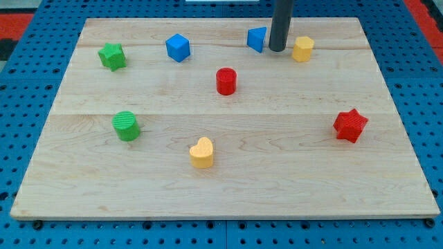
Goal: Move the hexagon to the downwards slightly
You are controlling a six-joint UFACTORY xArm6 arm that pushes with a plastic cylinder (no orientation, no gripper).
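The yellow hexagon point(302, 49) sits near the view's top, right of centre, on the wooden board point(291, 173). My tip point(277, 50) is the lower end of the dark rod coming down from the view's top. It stands just left of the yellow hexagon, with a small gap, and just right of a blue triangle block point(257, 39).
A blue cube point(178, 48) and a green star point(112, 56) lie at the top left. A red cylinder point(226, 81) is near the centre. A green cylinder point(127, 126), a yellow heart point(202, 153) and a red star point(350, 125) lie lower down.
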